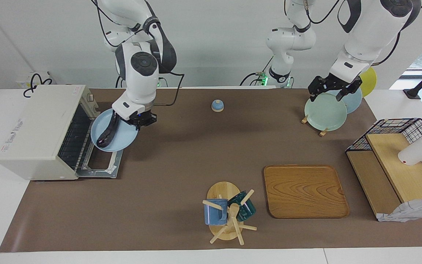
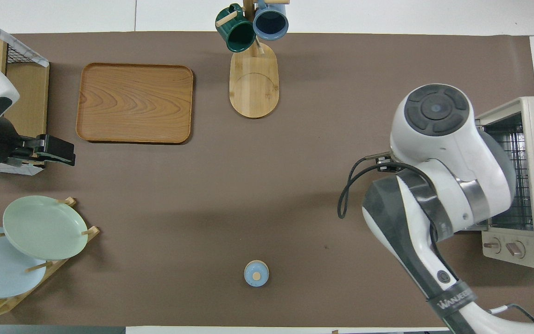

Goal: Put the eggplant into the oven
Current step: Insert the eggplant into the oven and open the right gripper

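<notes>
Right hand (image 1: 137, 120) clamped shut on the rim of a round light-blue plate (image 1: 123, 137), holding it tilted in the air over the lowered glass door (image 1: 103, 167) of the boxy cream-white toaster oven (image 1: 37, 128). Long glossy dark-purple eggplant (image 1: 107, 132) lies on the plate, lower tip toward the oven mouth. Left hand (image 1: 331, 91) waits beside the wooden shelf, fingers spread wide, holding nothing.
</notes>
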You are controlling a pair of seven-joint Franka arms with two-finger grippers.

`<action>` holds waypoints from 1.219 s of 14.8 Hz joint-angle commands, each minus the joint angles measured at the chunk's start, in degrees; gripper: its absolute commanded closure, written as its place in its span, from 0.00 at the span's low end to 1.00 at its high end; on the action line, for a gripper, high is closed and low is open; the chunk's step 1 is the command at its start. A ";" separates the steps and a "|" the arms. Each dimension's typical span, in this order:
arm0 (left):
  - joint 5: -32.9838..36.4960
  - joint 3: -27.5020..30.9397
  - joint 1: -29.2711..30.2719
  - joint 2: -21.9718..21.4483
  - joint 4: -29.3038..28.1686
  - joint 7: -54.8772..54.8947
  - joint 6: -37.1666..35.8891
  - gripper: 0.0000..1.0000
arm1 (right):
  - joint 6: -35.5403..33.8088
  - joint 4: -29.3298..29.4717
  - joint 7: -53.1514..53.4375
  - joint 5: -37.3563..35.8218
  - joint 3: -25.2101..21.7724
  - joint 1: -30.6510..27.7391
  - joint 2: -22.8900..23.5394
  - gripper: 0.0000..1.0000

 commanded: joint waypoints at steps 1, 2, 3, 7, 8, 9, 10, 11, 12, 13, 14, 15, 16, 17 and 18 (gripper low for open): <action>1.43 0.32 -0.28 -0.10 -0.02 0.00 0.41 0.00 | 0.93 -2.88 -6.87 -1.10 0.90 -5.94 -2.04 1.00; 1.43 0.41 -0.19 -0.28 -0.20 0.00 0.06 0.00 | 1.54 -3.84 -8.28 -1.10 0.90 -8.05 -2.22 1.00; 1.43 0.41 -0.19 -0.37 -0.29 0.17 0.06 0.00 | 2.68 -5.07 -9.69 -1.01 0.98 -9.81 -2.66 1.00; 1.43 0.41 -0.54 -0.54 -0.20 0.08 -0.03 0.00 | 8.21 -10.43 -14.08 -0.92 0.90 -14.74 -4.07 1.00; 1.43 0.41 -0.54 -0.54 -0.20 0.09 0.06 0.00 | 10.75 -12.27 -15.75 -0.75 0.90 -16.58 -4.42 1.00; 1.43 0.41 -0.37 -0.63 -0.20 0.00 -0.03 0.00 | 12.60 -13.94 -16.37 -0.31 0.98 -17.55 -5.12 1.00; 1.43 0.41 -0.19 -0.54 -0.20 0.08 -0.03 0.00 | 14.02 -15.52 -16.38 -0.13 0.99 -18.00 -5.38 1.00; 1.43 0.50 -0.19 -0.54 -0.20 0.09 0.06 0.00 | 15.16 -16.67 -16.55 -0.13 0.90 -18.52 -6.00 1.00; 1.43 0.50 -0.10 -0.63 -0.20 0.09 -0.03 0.00 | 15.26 -16.85 -16.73 -0.13 0.90 -18.53 -6.09 1.00; 1.43 0.41 -0.19 -0.63 -0.20 0.09 -0.03 0.00 | 15.35 -16.86 -16.91 -0.13 0.90 -18.70 -6.00 1.00; 1.43 0.41 -0.28 -0.54 -0.20 0.17 0.06 0.00 | 15.61 -16.94 -17.34 -0.04 0.98 -19.31 -6.09 1.00; 1.43 0.41 -0.28 -0.54 -0.20 0.09 -0.03 0.00 | 16.57 -17.12 -19.52 -0.04 0.99 -20.19 -6.00 1.00; 1.43 0.41 -0.28 -0.63 -0.20 0.09 -0.03 0.00 | 18.75 -17.64 -21.98 -0.04 0.90 -20.89 -6.00 1.00; 1.43 0.41 -0.19 -0.63 -0.20 0.09 -0.03 0.00 | 19.82 -17.91 -22.79 0.04 0.98 -21.77 -5.91 1.00; 1.43 0.41 -0.19 -0.63 -0.20 0.09 -0.03 0.00 | 20.09 -18.26 -22.88 0.04 0.99 -21.87 -6.00 1.00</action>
